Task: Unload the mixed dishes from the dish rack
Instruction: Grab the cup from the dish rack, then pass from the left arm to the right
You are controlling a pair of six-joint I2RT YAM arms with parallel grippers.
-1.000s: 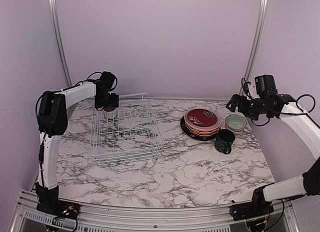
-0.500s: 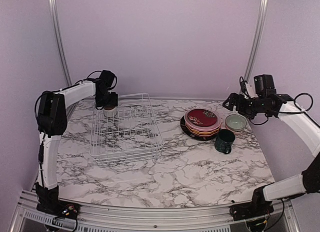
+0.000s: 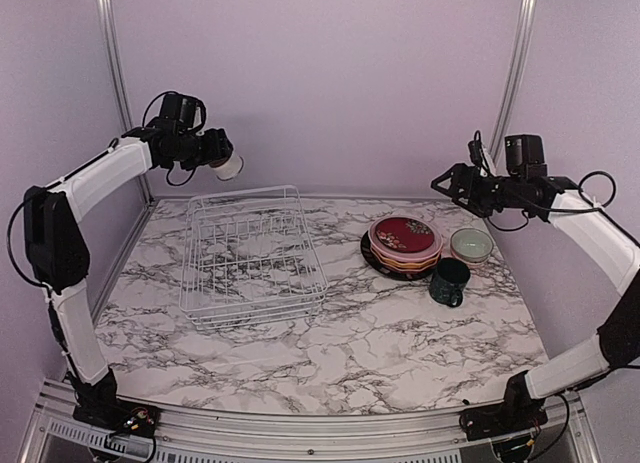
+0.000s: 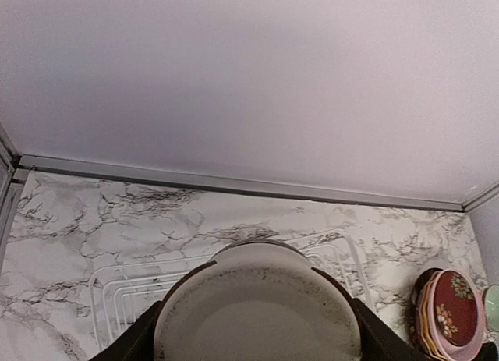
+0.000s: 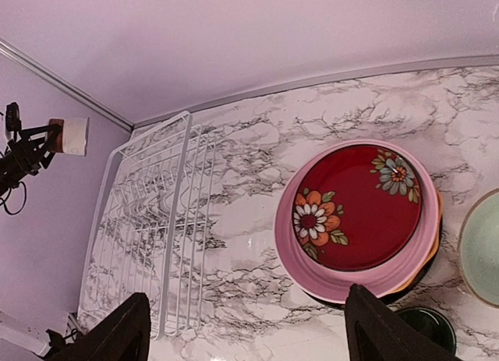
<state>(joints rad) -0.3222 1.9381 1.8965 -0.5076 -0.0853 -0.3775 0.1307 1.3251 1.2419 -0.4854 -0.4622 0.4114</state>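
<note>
Top external: cup [image 3: 230, 165] in left gripper [image 3: 224, 164] above far rim of dish rack [image 3: 245, 193]

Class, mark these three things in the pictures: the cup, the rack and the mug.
cup [image 3: 230, 165], top view, on its side wall.
rack [image 3: 245, 193], top view, on its far rim.
mug [image 3: 449, 281], top view, on its outer wall.

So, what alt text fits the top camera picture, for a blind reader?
The left hand holds a white-and-brown cup high over an empty white dish rack on a marble table. To its right sit stacked plates, a green bowl and a dark mug, with the open right hand above them.
</note>
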